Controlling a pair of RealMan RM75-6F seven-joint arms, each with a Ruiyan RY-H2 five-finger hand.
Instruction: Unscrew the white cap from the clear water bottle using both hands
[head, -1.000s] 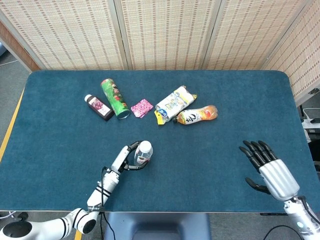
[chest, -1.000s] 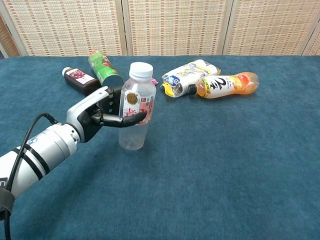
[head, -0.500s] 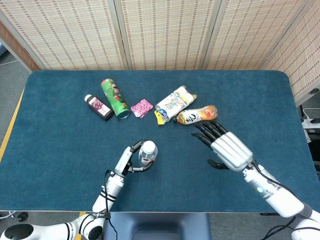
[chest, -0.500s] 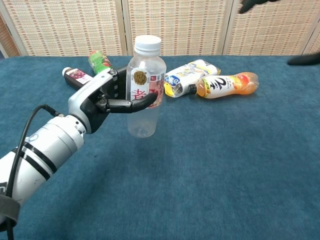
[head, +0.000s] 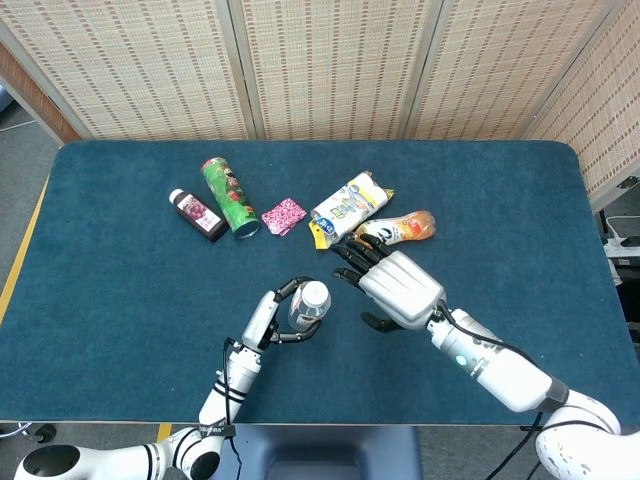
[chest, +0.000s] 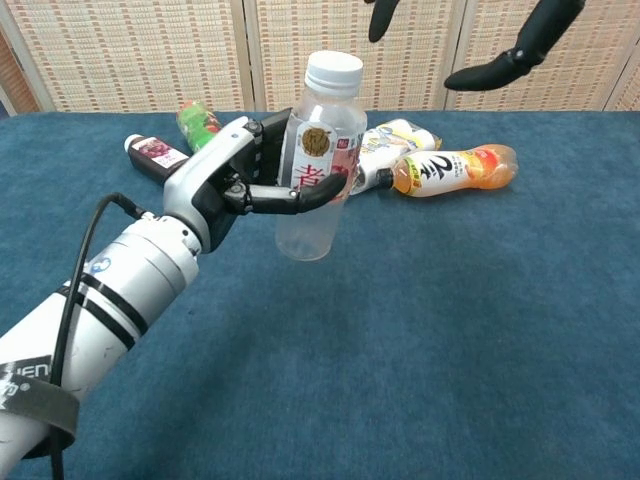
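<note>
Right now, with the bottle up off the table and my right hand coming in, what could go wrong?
1. The left hand grips the bottle mid-body only; twisting the cap might spin or squeeze it loose.
2. The right hand is open and off to the cap's side, so closing now may miss it.
3. A dropped bottle could hit the orange bottle behind it.

The bottle in the left hand is clear, with a white cap and a label of white, red and gold. That hand is silver-grey with black fingers; its arm is white with black bands. The right hand, just beside the cap, is silver with black fingers. Beyond it lie an orange bottle and a white, blue and yellow packet. Beyond the left hand: a pink patterned packet, a green can with red print, and a dark maroon bottle with a white cap. The table is teal blue.
</note>
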